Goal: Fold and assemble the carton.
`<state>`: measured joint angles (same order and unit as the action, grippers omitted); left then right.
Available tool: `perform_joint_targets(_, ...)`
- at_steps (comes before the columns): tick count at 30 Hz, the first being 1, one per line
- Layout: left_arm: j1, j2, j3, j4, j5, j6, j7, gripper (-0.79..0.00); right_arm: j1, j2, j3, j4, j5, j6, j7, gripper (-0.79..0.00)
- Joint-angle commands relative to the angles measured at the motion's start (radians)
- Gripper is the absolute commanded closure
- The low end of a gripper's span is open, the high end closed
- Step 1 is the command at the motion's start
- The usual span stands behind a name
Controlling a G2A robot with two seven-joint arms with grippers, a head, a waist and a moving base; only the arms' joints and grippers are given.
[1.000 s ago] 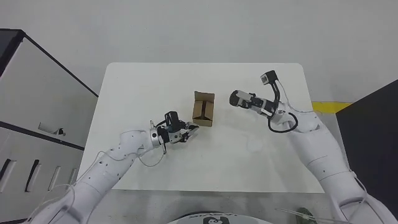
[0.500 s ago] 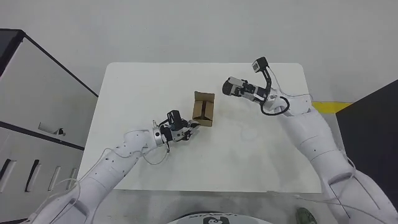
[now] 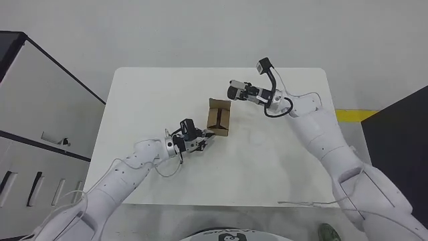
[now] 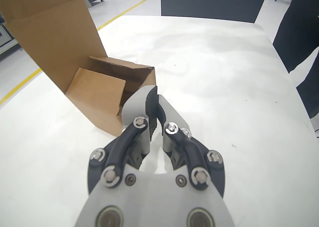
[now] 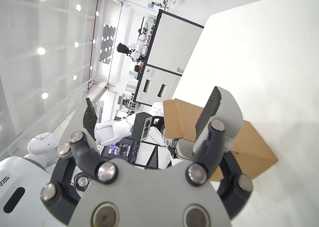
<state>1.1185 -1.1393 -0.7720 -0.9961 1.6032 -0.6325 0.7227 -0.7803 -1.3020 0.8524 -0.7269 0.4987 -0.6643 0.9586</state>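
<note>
Left gripper, lower middle of the top view, has its fingers pinched together on nothing, tips just beside the carton's lower-left corner. The one brown carton stands mid-frame on the table, well in from every edge, with one flap upright. Right gripper, spread wide and empty, hovers just to the carton's upper right.

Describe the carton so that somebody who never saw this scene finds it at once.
Look at the white table and go to its middle. There stands the carton, a small cardboard box with its top open and one flap raised. Its brown colour against the white tabletop sets it apart.
</note>
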Motion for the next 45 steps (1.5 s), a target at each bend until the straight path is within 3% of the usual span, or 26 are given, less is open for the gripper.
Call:
perform_joint_targets(1,-0.003,-0.002,0.0,0.004,-0.003,0.007,0.003,0.0,0.01,-0.009,-0.011,0.023,0.001,-0.004,0.009,-0.785)
perform_joint_targets(11,-0.013,-0.007,-0.011,0.035,-0.016,0.036,0.002,0.0,0.028,-0.027,-0.019,0.106,0.016,-0.019,0.083,-0.785)
perform_joint_targets(28,-0.022,-0.01,-0.05,0.059,-0.042,0.112,-0.012,0.0,0.003,-0.021,0.0,0.091,0.005,0.022,0.177,-0.785)
perform_joint_targets(45,-0.009,-0.007,-0.047,0.044,-0.015,0.066,-0.009,0.0,-0.024,-0.001,0.026,0.039,-0.065,0.036,0.168,-0.785)
